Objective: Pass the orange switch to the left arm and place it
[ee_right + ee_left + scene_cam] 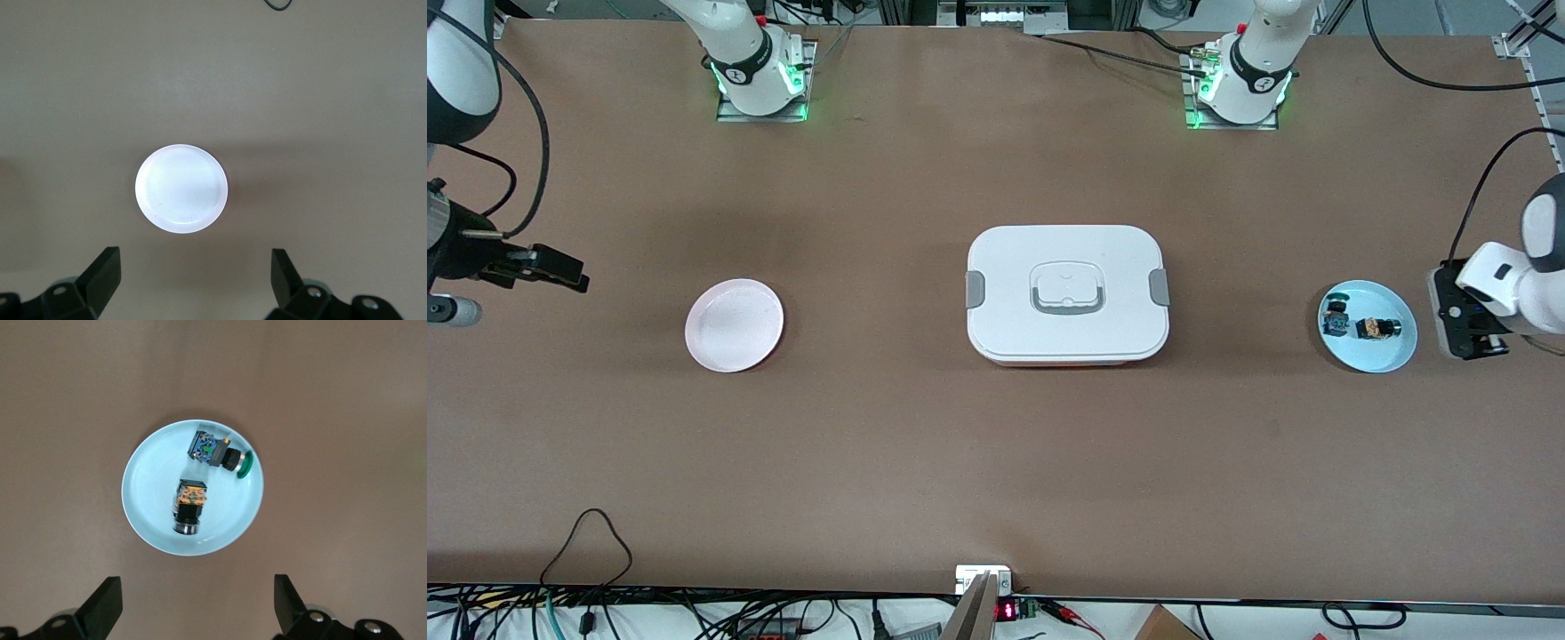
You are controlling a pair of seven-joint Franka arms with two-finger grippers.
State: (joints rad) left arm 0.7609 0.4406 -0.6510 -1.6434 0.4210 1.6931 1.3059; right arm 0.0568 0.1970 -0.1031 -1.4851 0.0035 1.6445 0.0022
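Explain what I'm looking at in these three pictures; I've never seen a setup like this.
Two robot arms share a brown table. One picture looks down from across it; the other two come from cameras on each wrist. The left gripper, open, hangs beside a blue plate that holds the orange switch and a green-capped switch. The right gripper, also open, waits high over the right arm's end of the table, looking at an empty pink plate. A white lidded box sits between the plates. Nothing is held.

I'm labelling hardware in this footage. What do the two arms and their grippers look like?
Both arms are glossy white with black joint bands, green lights glowing at their bases and black cables trailing. The left gripper and right gripper each have two matte black wedge-shaped fingers on black mounts with silver screws.
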